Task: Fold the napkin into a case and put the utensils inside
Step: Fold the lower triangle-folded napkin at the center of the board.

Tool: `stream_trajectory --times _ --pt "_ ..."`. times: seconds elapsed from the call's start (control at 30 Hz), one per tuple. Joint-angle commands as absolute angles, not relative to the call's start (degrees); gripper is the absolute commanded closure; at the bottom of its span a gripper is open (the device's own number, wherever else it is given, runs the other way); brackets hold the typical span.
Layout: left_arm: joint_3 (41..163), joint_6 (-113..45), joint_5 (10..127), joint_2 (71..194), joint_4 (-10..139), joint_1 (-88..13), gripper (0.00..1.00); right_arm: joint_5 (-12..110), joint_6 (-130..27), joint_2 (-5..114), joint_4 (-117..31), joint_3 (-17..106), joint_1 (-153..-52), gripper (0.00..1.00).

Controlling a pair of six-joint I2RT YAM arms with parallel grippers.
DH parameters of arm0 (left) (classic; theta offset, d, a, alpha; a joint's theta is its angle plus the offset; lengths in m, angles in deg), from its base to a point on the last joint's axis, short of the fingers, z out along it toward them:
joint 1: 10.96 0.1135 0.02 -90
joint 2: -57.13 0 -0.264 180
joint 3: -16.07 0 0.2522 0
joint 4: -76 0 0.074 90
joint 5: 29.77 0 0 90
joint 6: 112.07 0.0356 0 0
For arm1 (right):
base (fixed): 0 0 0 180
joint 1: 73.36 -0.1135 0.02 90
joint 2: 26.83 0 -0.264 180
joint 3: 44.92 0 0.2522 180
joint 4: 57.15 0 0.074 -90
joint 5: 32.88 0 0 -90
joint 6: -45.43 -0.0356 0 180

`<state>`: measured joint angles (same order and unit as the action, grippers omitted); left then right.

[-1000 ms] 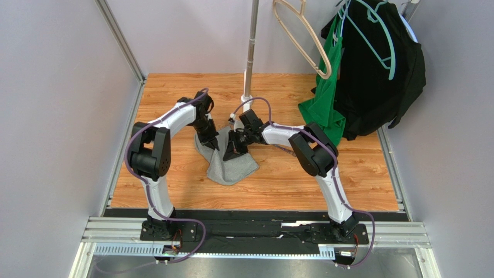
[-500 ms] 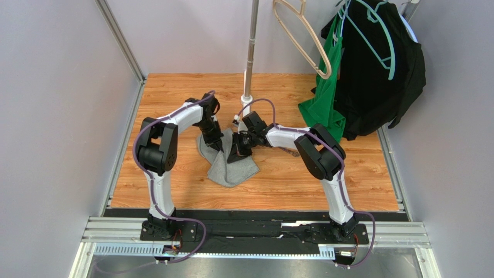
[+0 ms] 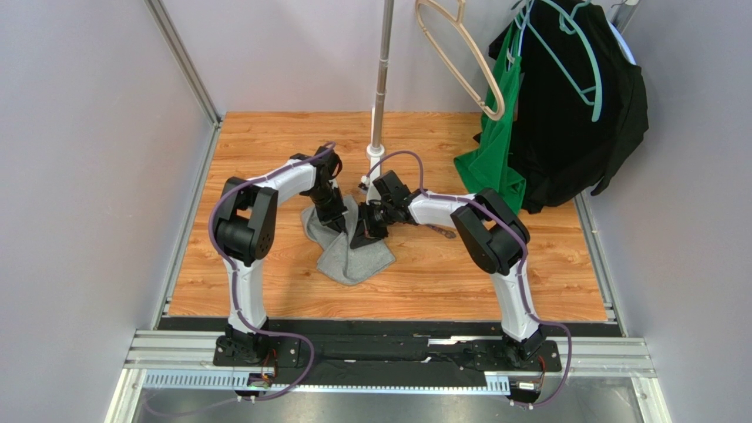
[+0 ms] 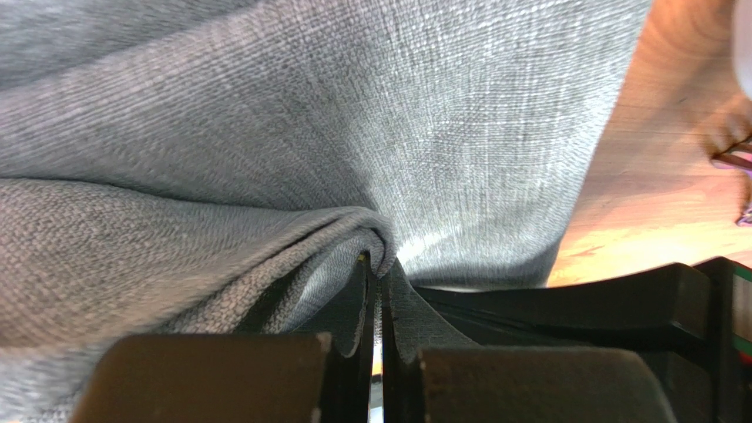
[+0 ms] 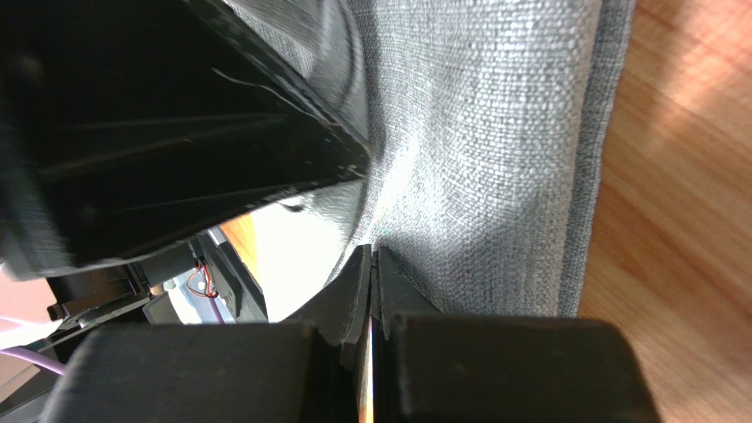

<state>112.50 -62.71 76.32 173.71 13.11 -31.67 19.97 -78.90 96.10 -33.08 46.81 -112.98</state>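
**Together, both grippers pinched the napkin (image 3: 355, 257) at mid-table**

The wooden table (image 3: 265, 282) filled the middle of the top view. A black garment (image 3: 574, 115) and a green garment (image 3: 494, 163) hung at the upper right, beside a metal pole (image 3: 381, 79). The grey napkin lay bunched in the centre of the frame. Its lower corner was flat on the wood and its upper part was gathered into folds between the two arms. The left gripper (image 3: 339, 226) came down on the cloth's upper left part, and in its wrist view the jaws were closed tight on a raised ridge of fabric. The right gripper (image 3: 361, 239) stood just beside it, at the cloth's upper right. Its wrist view showed the jaws pressed together on a thin edge of the napkin, with the left gripper's black body close above.
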Motion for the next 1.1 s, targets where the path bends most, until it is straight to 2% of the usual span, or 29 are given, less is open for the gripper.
stream_trajectory --times 0.0,0.13,0.17,0.23,0.27,0.33,0.37,0.47,0.57,0.7,0.9,1.07 --pt "110.87 -63.99 77.45 174.12 16.36 -32.23 1.00 22.13 -77.79 90.70 -33.37 44.87 -112.82 0.99" --pt "111.13 -63.81 76.14 174.47 16.80 -32.15 1.00 22.75 -76.83 84.81 -34.16 40.13 -113.08 0.89" --pt "111.22 -63.81 76.22 174.55 16.71 -32.15 1.00 22.32 -75.00 83.92 -35.38 37.86 -113.26 0.79" --pt "111.65 -63.81 76.40 174.90 16.71 -32.15 1.00 22.05 -72.44 81.90 -35.57 36.00 -114.66 0.71" --pt "111.66 -63.81 76.48 174.99 16.88 -32.15 1.00 22.31 -70.52 81.28 -35.48 34.77 -115.19 0.61" --pt "111.83 -64.08 77.27 175.61 16.89 -31.97 1.00 23.45 -68.31 79.79 -36.00 33.36 -117.30 0.53" --pt "111.92 -64.08 77.89 175.78 16.97 -31.88 1.00 24.76 -66.65 77.78 -35.13 33.00 -118.35 0.43" --pt "111.92 -64.08 78.42 176.31 16.89 -31.62 1.00 35.99 -57.34 75.74 -28.46 35.27 -123.88 0.29" --pt "111.48 -63.73 80.17 176.40 17.24 -30.83 1.00 46.54 -50.39 74.77 -28.18 36.08 -130.55 0.19" --pt "111.39 -62.68 80.44 176.23 16.62 -29.95 1.00 64.45 -42.40 77.75 -26.78 38.18 -136.54 0.14" --pt "110.60 -61.97 82.63 176.40 17.06 -28.90 1.00 81.86 -37.37 84.43 -25.28 43.45 -143.22 0.10" --pt "109.90 -61.27 83.69 176.84 17.59 -28.81 1.00 91.38 -36.39 91.98 -22.75 49.49 -146.83 0.11"
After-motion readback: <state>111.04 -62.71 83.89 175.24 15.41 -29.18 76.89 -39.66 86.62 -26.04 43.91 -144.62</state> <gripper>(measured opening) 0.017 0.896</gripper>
